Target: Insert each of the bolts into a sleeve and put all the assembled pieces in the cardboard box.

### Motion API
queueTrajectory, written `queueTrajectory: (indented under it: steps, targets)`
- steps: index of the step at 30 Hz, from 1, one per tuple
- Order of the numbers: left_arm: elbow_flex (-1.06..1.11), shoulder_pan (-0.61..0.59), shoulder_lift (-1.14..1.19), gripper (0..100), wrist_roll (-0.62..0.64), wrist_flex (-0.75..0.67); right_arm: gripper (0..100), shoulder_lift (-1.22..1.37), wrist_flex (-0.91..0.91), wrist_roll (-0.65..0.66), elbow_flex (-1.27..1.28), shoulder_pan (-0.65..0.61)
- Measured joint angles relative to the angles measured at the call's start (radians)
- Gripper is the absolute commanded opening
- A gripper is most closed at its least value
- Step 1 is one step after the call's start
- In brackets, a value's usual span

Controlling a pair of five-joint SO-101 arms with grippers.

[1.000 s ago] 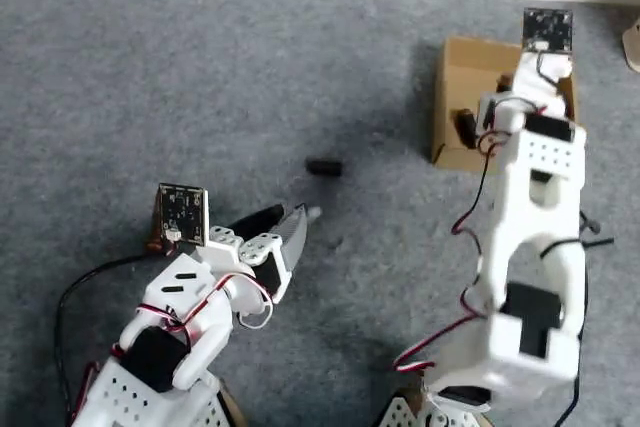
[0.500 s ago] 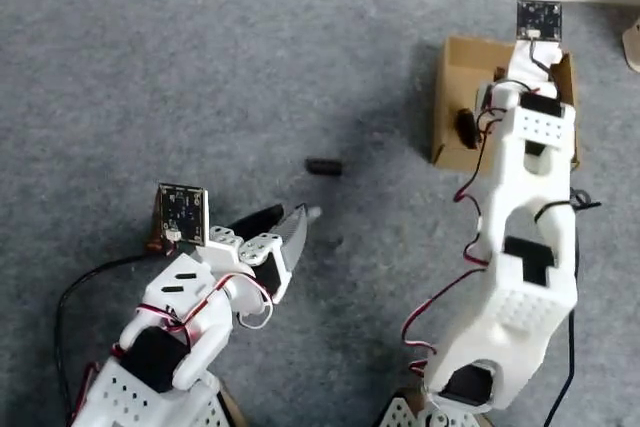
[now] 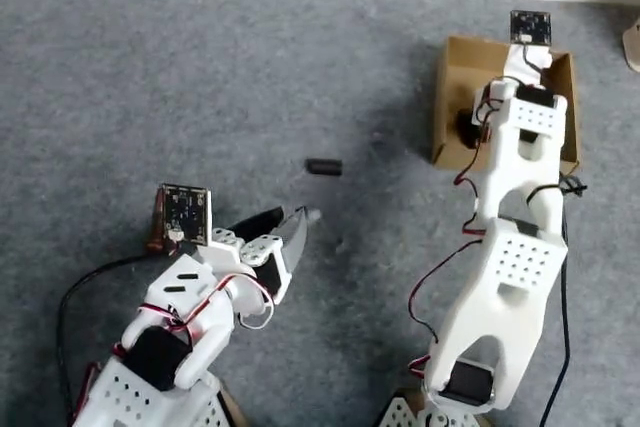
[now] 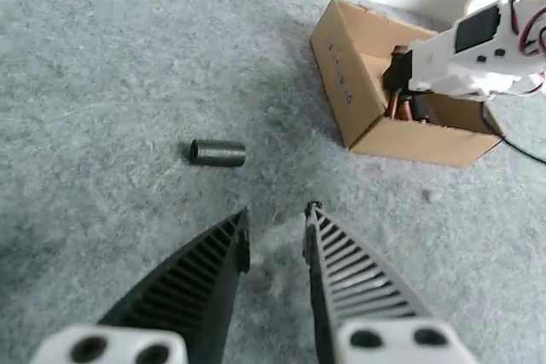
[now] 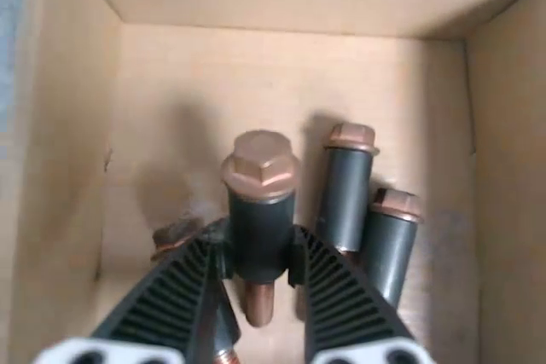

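Right gripper [image 5: 258,249]: clamped on the dark sleeve of an assembled piece [image 5: 260,210], copper hex head past the fingertips, shank end poking out nearer the wrist.
Where it hangs: inside the cardboard box [image 5: 77,125], above the floor of the box and just beside two finished pieces [image 5: 348,185] lying side by side.
Fourth piece: a copper head shows partly under one finger; too hidden to say more.
Left gripper [image 4: 275,219]: jaws a narrow gap apart, nothing between them, well above the grey carpet [image 3: 150,67].
Loose sleeve [image 4: 217,153]: on its side on the carpet, near the left gripper's tips and well apart from the box.
Risk, bolt slip: the jaws bear on the sleeve alone, so the bolt may slide out on release and undo the assembly.
Risk, pile-up: dropped from here, the piece could land across the others and bounce or wedge.
Risk, box shift: a finger catching a wall on the way out could drag the light box.
Risk, sleeve roll: it is round, so a nudge from one finger would likely send it rolling.
Writing: faint marks on the box's outer side wall, too small to make out.
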Motion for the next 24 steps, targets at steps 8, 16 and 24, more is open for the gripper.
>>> queueTrajectory:
  steps: [8,16,24]
  targets:
    - [0.0,0.0,0.0,11,0.0,0.0,2.3,0.166,0.092,-0.04,-0.201,0.0]
    - [0.0,0.0,0.0,11,0.0,0.0,21.7,0.236,0.204,-0.043,-0.388,-0.003]
    - [0.0,-0.008,0.0,11,0.0,0.0,22.5,0.242,0.258,-0.043,-0.506,0.002]
